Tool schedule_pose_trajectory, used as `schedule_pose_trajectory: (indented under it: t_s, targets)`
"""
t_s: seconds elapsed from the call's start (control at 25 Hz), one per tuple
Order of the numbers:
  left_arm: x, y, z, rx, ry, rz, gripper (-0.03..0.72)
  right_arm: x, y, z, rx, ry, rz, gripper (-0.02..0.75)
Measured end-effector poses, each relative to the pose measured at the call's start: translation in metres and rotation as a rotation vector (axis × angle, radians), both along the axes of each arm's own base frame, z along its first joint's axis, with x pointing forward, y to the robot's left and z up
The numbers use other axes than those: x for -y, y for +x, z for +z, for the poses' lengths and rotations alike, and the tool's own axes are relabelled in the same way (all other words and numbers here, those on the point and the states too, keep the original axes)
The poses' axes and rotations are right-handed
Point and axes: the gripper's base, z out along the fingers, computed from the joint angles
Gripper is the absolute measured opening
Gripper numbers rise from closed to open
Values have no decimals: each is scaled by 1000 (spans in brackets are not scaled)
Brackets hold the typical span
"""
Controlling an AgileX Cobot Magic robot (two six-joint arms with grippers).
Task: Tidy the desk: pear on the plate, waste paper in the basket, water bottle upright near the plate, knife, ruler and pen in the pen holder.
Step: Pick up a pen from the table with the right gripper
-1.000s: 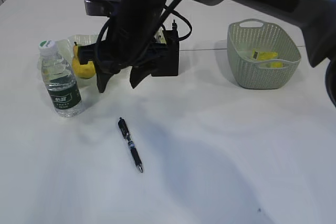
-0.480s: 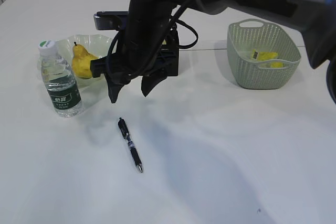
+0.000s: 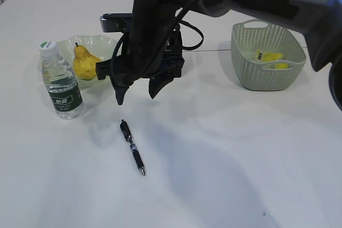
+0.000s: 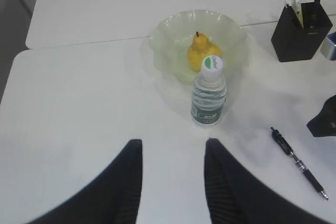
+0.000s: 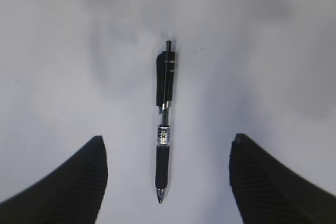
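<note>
Right gripper [image 3: 138, 90] at upper centre of exterior frame, jaws spread wide, empty, hanging above pen [image 3: 132, 147]. Pen flat on white surface [image 3: 224, 174], centre-left, between the jaws in right wrist frame [image 5: 164, 121]. Left gripper [image 4: 172, 182] at bottom of left wrist frame, jaws partly spread, empty. Pear [image 3: 84, 63] on green ruffled plate [image 3: 101, 44], upper left. Water bottle [image 3: 60, 81] upright just beside plate. Black pen holder [image 4: 299, 34] upper right of left wrist frame. Waste paper [image 3: 269, 57] inside basket [image 3: 267, 76], upper right.

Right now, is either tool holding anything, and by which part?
Nothing is held. The right tool is open above the pen, which lies untouched on the desk. The left tool is empty.
</note>
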Motion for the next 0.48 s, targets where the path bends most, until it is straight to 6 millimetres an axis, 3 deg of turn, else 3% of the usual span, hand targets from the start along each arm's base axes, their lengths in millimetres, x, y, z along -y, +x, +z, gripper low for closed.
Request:
schedule_pose_trajectory:
  t_s: [0.48]
  targets:
    - [2,-3,2,10,-44,-17,274,-8,2,-34,-39,-79,-114,564]
